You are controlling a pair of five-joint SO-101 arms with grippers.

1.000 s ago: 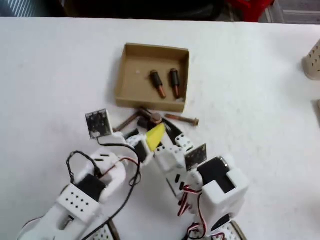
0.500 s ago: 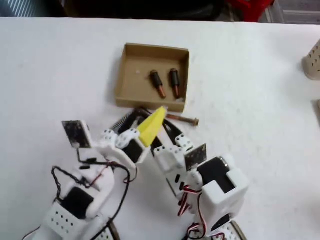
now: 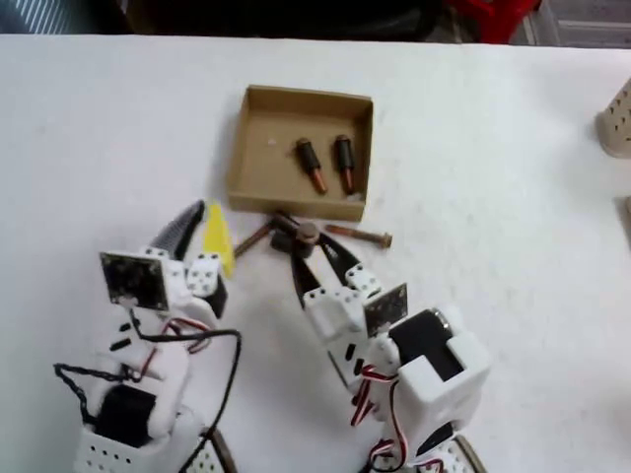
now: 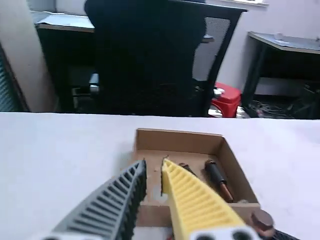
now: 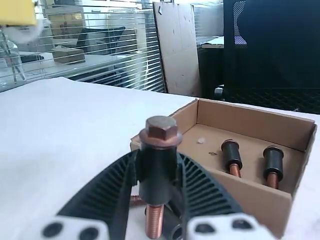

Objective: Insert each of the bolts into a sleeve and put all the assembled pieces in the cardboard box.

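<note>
My right gripper (image 3: 307, 241) (image 5: 157, 166) is shut on a black sleeve (image 5: 157, 172) standing upright, with a copper bolt (image 3: 308, 233) (image 5: 161, 131) through it, just in front of the cardboard box (image 3: 248, 148) (image 5: 295, 200). Two assembled pieces (image 3: 311, 165) (image 3: 344, 163) lie in the box. One loose bolt (image 3: 360, 235) lies on the table beside the held piece, and another (image 3: 252, 239) on its other side. My left gripper (image 3: 206, 209) (image 4: 153, 164) sits to the left of that piece, grey and yellow fingers a narrow gap apart, holding nothing.
White table with free room to the left and right of the box. A beige perforated object (image 3: 617, 120) stands at the far right edge. Both arm bodies crowd the near edge of the table.
My left gripper has swung left, away from the held piece where its yellow finger was a second ago. The right gripper and its piece stay put.
</note>
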